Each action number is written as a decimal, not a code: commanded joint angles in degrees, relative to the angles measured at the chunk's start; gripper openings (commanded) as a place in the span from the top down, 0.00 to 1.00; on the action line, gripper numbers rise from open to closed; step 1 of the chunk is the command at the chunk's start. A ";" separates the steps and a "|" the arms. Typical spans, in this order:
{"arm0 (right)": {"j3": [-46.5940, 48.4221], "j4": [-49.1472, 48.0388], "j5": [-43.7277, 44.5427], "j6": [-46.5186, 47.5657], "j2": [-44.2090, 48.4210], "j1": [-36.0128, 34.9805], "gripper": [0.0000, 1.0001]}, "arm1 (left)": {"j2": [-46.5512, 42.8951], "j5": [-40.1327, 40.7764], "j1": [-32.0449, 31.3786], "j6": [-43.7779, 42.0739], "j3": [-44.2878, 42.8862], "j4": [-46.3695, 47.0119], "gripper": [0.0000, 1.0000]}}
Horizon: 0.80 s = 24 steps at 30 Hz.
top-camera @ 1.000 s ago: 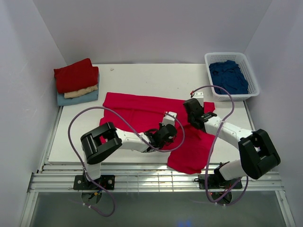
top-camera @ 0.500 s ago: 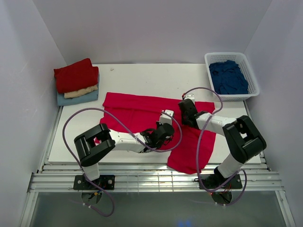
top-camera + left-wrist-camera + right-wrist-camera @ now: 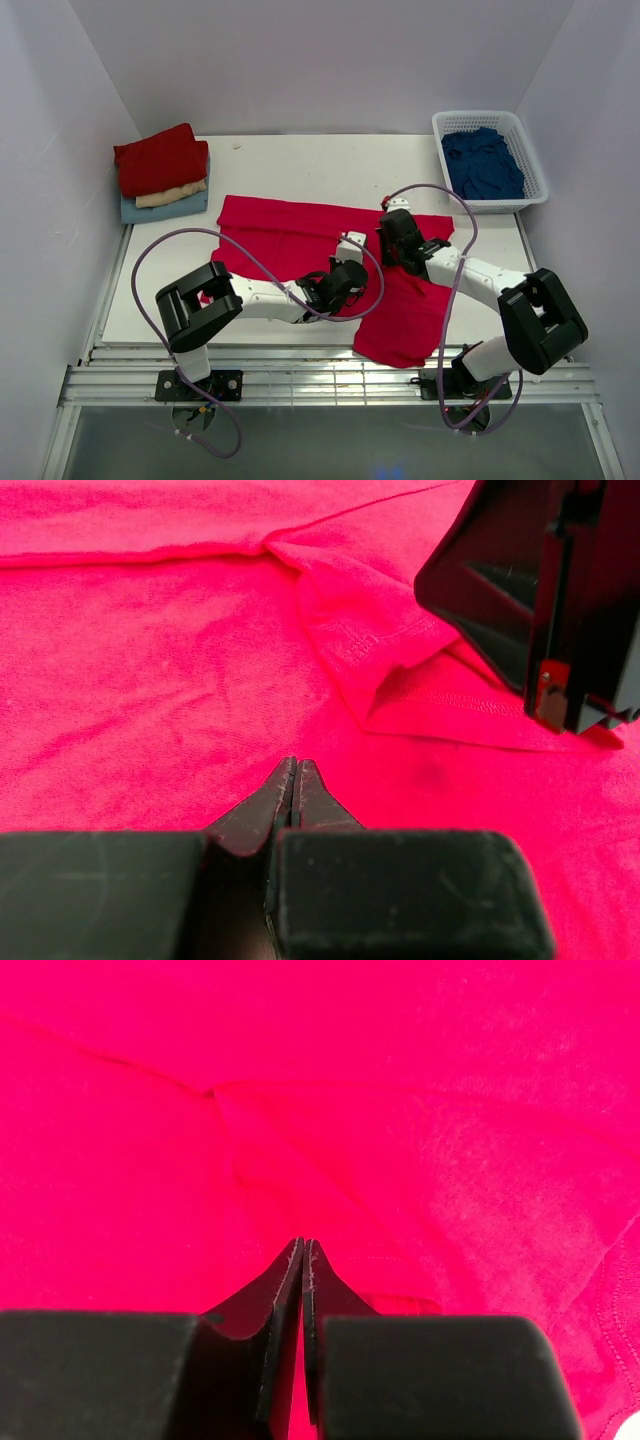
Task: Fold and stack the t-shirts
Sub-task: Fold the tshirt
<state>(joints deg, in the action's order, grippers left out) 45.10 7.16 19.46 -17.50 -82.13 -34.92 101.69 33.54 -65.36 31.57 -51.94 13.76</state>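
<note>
Seen from above, the bright crimson-red cloth t-shirt point(image 3: 290, 235) is spread over the middle of the flat white table point(image 3: 300, 165). Its long axis runs from the left edge toward the right edge, and one lobe spills over the near edge. The left gripper point(image 3: 348, 272) and right gripper point(image 3: 398, 248) both sit low on the cloth, right of its middle and just beside each other. The left one is closer to the near edge, the right one closer to the far edge. At the far left corner a dark red folded shirt point(image 3: 160, 158) tops a cream shirt point(image 3: 172, 193) and a pale blue shirt point(image 3: 165, 210). At the far right corner the white plastic lattice basket point(image 3: 478, 115) holds a crumpled navy shirt point(image 3: 483, 163).

In the left wrist view, that arm's black fingertips point(image 3: 280, 800) press tip to tip just over the red cloth. We see nothing caught between them (a single thin layer might escape us at this angle). Ahead and to their right lies a turned-over flap point(image 3: 400, 670) with a stitched hem, its end running under the right gripper's dark body.

In the right wrist view, the fingers point(image 3: 285, 1290) are likewise closed tight over cloth marked by a shallow crease point(image 3: 230, 1120).

We judge that the coming move turns on the flap. It lies between the two grippers, closer to the right one, so that arm seems better placed to take it.
</note>
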 commanded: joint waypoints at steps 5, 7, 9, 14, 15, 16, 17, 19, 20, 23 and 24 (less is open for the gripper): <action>-0.98 -1.44 -1.71 0.36 -3.39 -0.41 0.92 | -4.65 1.44 0.15 0.33 1.40 0.57 0.94; -0.98 -1.80 -2.50 0.27 -4.36 -0.68 0.84 | -5.18 1.79 0.15 0.24 1.84 0.57 0.93; -1.24 -2.49 -3.11 0.09 -3.75 -1.29 0.78 | -5.45 2.06 0.15 0.16 2.37 0.57 0.93; -1.95 -2.06 -3.64 -0.34 -1.90 -2.08 0.72 | -5.10 1.97 0.15 0.42 2.20 0.57 0.94; -1.95 -1.80 -3.73 -0.43 -1.37 -2.26 0.71 | -5.01 1.71 0.15 0.59 2.20 0.57 0.94; -2.12 -1.62 -3.73 -0.61 -1.02 -2.52 0.70 | -4.75 1.53 0.15 0.77 2.11 0.48 0.94; -2.38 -1.45 -3.91 -0.61 -0.58 -2.79 0.69 | -4.66 1.44 0.15 0.86 2.02 0.57 0.93; -2.65 -1.53 -4.26 -0.87 0.39 -3.05 0.68 | -4.31 1.35 0.15 1.03 1.93 0.48 0.93; -2.82 -1.53 -4.26 -0.96 0.48 -3.14 0.67 | -4.31 1.27 0.15 1.12 1.93 0.48 0.94; -2.74 -1.71 -4.78 -1.05 -0.22 -3.14 0.67 | -4.31 1.27 0.15 1.30 2.02 0.48 0.93; -2.65 -1.80 -5.13 -1.05 -0.57 -3.14 0.67 | -4.48 1.35 0.15 1.21 2.11 0.57 0.94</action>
<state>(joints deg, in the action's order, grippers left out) 42.83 6.61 15.44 -17.85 -82.87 -37.69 99.53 34.52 -65.36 32.18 -49.74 13.76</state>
